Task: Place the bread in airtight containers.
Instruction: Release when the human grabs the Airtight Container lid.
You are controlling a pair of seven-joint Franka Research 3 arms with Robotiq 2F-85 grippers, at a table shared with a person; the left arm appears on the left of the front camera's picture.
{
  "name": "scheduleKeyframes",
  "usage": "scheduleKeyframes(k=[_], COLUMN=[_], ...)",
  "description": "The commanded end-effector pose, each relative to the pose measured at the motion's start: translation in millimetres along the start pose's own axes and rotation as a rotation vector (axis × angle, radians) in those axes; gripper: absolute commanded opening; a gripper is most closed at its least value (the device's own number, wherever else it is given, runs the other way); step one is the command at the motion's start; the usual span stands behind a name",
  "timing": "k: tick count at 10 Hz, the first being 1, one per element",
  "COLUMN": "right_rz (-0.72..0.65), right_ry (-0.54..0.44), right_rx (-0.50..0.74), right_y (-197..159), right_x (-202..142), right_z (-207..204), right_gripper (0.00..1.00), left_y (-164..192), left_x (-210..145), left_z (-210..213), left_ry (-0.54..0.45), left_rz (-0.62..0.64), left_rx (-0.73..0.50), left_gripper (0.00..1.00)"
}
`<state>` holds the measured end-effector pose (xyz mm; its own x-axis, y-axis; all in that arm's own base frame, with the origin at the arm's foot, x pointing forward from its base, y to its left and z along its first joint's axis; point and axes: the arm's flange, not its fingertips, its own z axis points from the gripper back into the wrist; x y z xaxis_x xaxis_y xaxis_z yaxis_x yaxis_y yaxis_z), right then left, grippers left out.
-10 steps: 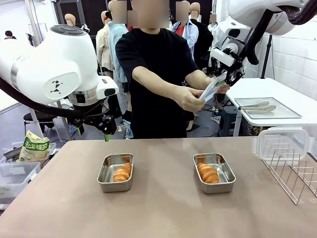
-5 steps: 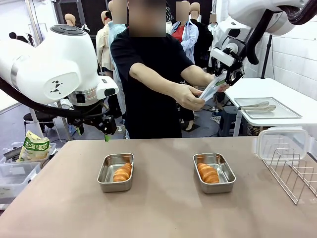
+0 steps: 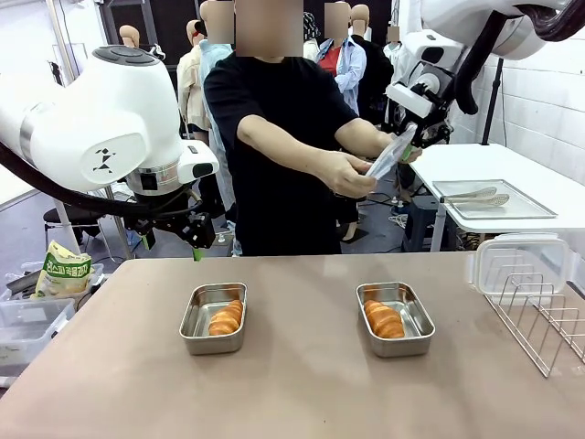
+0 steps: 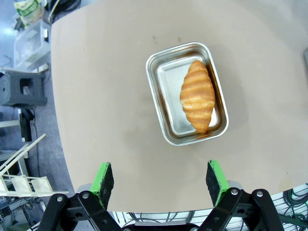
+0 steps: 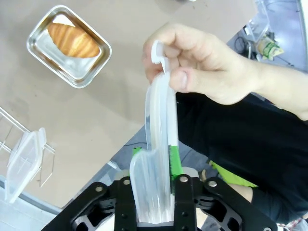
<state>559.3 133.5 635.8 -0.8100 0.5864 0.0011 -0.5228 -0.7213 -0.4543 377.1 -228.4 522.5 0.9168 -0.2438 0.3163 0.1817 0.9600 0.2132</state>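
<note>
Between the pads of my right pincer (image 5: 155, 159) stood a clear lid (image 5: 159, 110). A person's hand (image 5: 202, 67) gripped its top, and I could not tell whether I pinched it. My left pincer (image 4: 161, 178) gaped wide and empty above the table (image 4: 106, 96). One croissant (image 3: 226, 318) lay in the left tub (image 3: 199, 315), the other croissant (image 3: 384, 320) in the right tub (image 3: 416, 320). The print on the green bag (image 3: 62, 270) was too small to read.

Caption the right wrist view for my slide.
Person's fingers pinch the clear lid at the right hand; croissant in steel tub.
</note>
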Motion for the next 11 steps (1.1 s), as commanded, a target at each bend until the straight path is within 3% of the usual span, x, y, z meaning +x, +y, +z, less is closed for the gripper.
scheduleKeyframes(k=[1, 2, 3, 11], right_rz=[-0.045, -0.053, -0.060, -0.075], right_ry=[-0.008, -0.012, -0.007, -0.001], right_rx=[0.045, 0.043, 0.042, 0.015], right_y=[3.4, 5.0, 6.2, 17.9], right_x=[0.7, 0.0, -1.5, -6.5], right_z=[-7.0, -8.4, -8.5, -6.6], right_gripper=[0.75, 0.95, 1.00, 1.00], left_y=[0.8, 0.8, 0.8, 0.8], left_x=[0.3, 0.3, 0.3, 0.3], left_z=[0.8, 0.8, 0.8, 0.8], left_ry=[0.005, 0.005, 0.005, 0.005], left_rz=[-0.002, -0.002, -0.002, -0.002], left_rx=[0.000, 0.000, 0.000, 0.000], left_gripper=[1.00, 1.00, 1.00, 1.00])
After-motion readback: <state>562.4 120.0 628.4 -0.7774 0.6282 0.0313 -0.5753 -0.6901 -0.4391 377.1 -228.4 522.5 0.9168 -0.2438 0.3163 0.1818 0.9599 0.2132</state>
